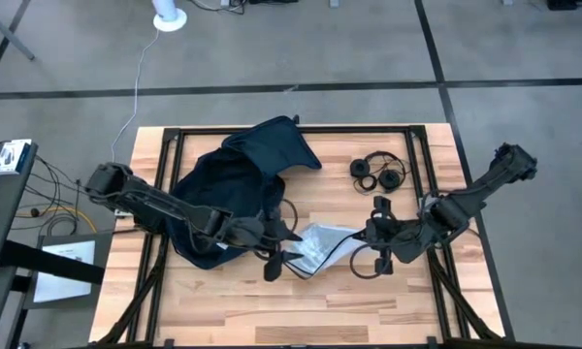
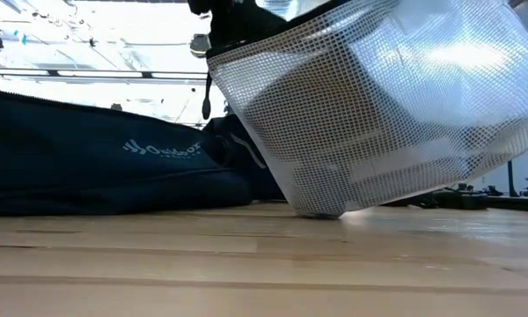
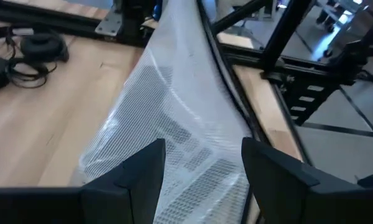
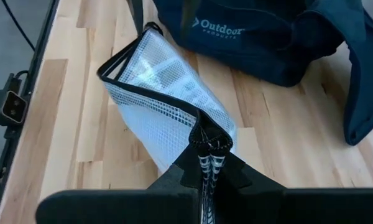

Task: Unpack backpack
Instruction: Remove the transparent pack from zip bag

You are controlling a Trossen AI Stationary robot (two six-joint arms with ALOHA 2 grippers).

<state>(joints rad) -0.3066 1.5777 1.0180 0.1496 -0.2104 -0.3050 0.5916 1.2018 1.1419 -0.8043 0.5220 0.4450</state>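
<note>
Closest to the low camera, the clear mesh-reinforced plastic pouch with black zipper edging [image 2: 378, 106] hangs tilted above the boards, its lowest corner resting on the pale wooden slatted worktop [image 2: 246, 264]. It lies between the two arms in the high view, just beside the bag.

The large soft dark navy fabric backpack [image 1: 238, 189] sprawls on the left-centre of the worktop, its flap thrown open toward the far edge; white lettering shows on its side in the right wrist view. It rests flat on the wood, clear of the pouch.

The left end effector [image 1: 272, 254] sits at the backpack's lower edge, its two dark fingers [image 3: 140, 177] spread wide on either side of the pouch's mesh. Whether the pads actually press the plastic cannot be told.

The right end effector [image 4: 208, 167] is clamped tight on the pouch's black zippered end, pinching the gathered edge between its tips and lifting that end off the worktop.

A pair of black headphones with coiled cable [image 1: 378, 173] lies on the far right part of the worktop, well apart from the backpack.

The worktop sits in a black metal frame [image 1: 422, 155]. Around it spreads a grey floor with dark seam lines [image 1: 369, 48], a white round stand base [image 1: 170, 17] at the far side, and cables trailing down the left.
</note>
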